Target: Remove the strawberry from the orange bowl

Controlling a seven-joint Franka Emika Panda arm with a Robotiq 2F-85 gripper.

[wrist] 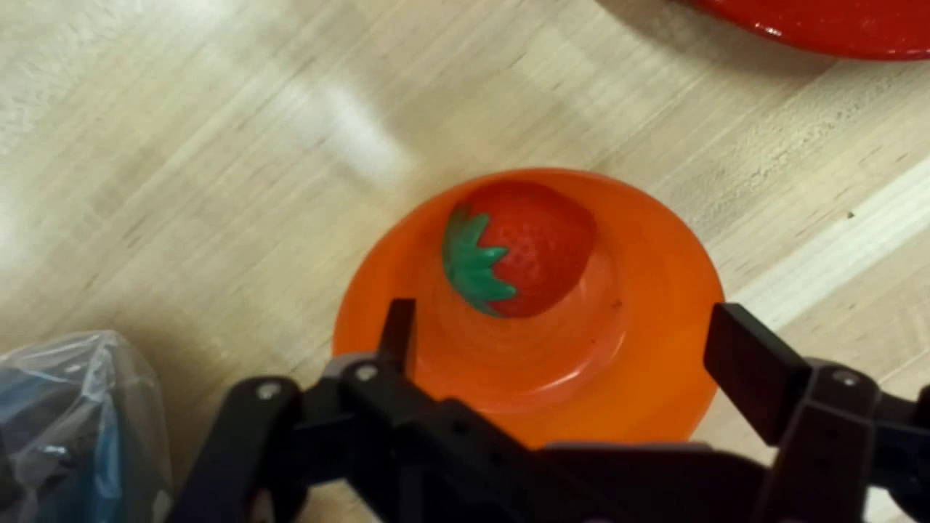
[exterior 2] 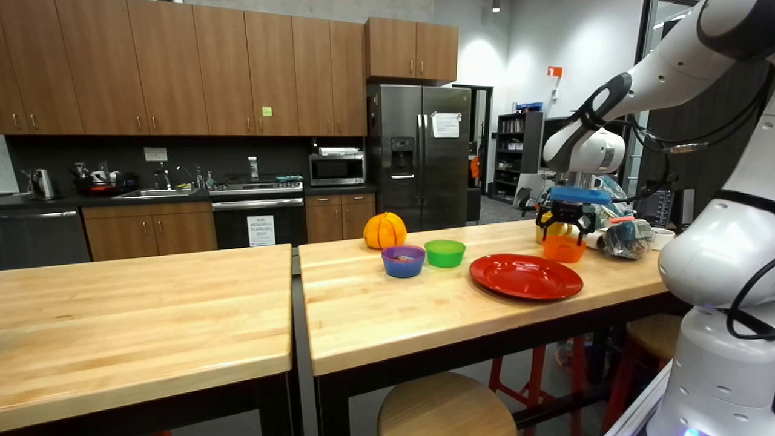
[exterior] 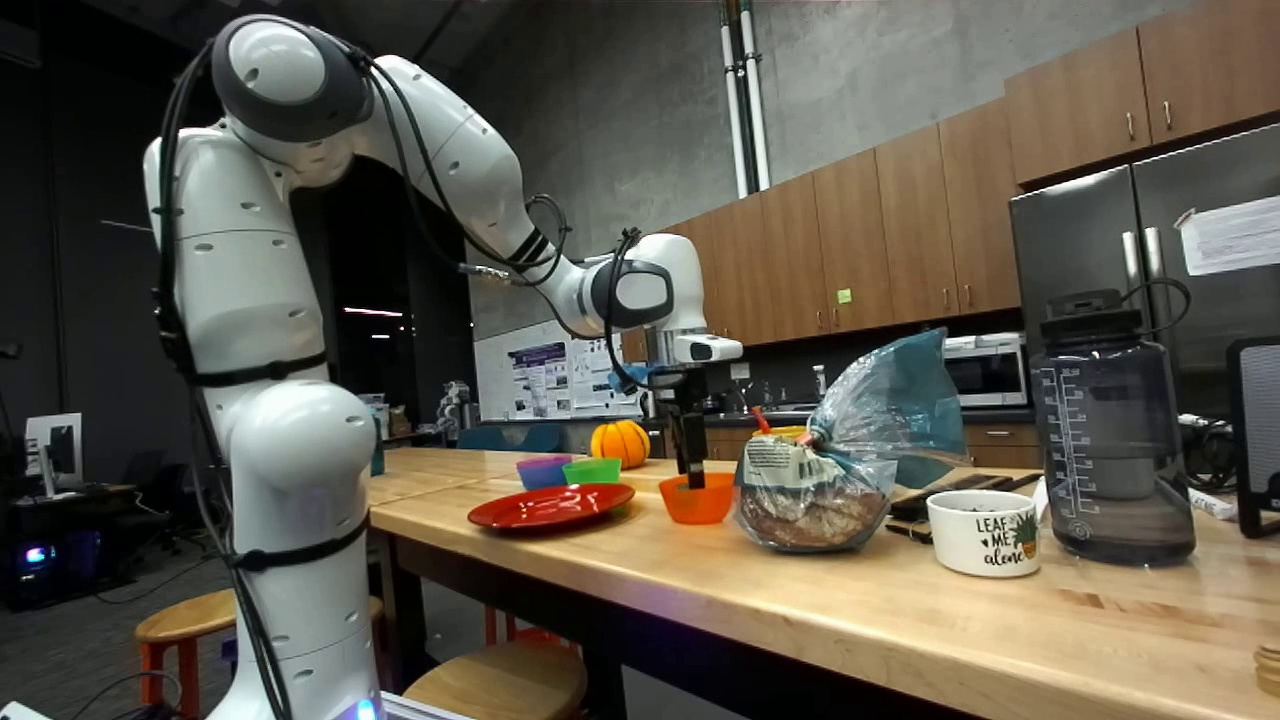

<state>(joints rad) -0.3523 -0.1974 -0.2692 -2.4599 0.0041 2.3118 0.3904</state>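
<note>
Jaws wide apart over the orange bowl (wrist: 523,356). Strawberry (wrist: 541,247) sits inside it, off-centre. Plastic bag (exterior: 825,490) and red plate (exterior 2: 525,275) near the bowl, opposite sides. Green bowl (exterior 2: 445,254), purple-rimmed blue bowl (exterior 2: 404,266), then pumpkin (exterior 2: 385,230) farther off, same counter (exterior 2: 375,318).

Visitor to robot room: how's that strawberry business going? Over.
Gripper open at the orange bowl. Strawberry inside, not yet gripped. Nothing seen covering it; plastic bag near the bowl, might crowd the move.
</note>
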